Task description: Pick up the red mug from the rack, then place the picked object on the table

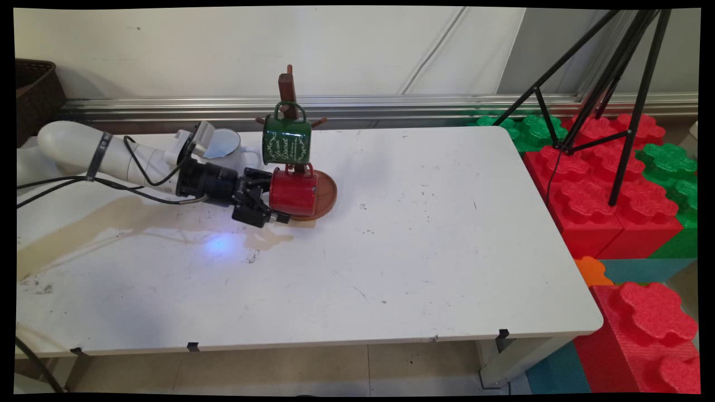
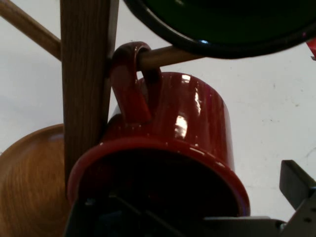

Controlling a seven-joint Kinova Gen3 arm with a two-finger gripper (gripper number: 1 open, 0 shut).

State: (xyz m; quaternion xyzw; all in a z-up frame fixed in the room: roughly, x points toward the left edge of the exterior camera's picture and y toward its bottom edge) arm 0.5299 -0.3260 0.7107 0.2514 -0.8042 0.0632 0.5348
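Hand view is filled in the middle and lower part by the red mug (image 2: 163, 148), so much is hidden: the rim of the mug faces the camera and the inside is only dark shadow. The black linkage at the bottom edge is cut off, and I cannot tell from it how the jaws stand. One black piece shows at the lower right corner. The handle of the red mug (image 2: 129, 84) loops over a round wooden peg (image 2: 163, 57) of the mug stand (image 2: 86, 84), whose upright post is flat brown wood with visible grain. Its round wooden base curves at the lower left, partly cut by the edge. At the top, only the dark glossy bottom part of the green mug (image 2: 222, 24) is seen.

From the main view, the gripper (image 1: 267, 202) comes in horizontally from the left and sits against the red mug (image 1: 294, 192), near its open end; the jaws seem placed around the rim, but I cannot tell if they press it. The red mug hangs low on the stand (image 1: 288, 89), just above the base. The green mug (image 1: 286, 139), shiny enamel with white lettering, hangs above it. A white mug (image 1: 223, 146) stands behind the arm, partly hidden. The white desk (image 1: 419, 245) has brownish stains and small dark marks.
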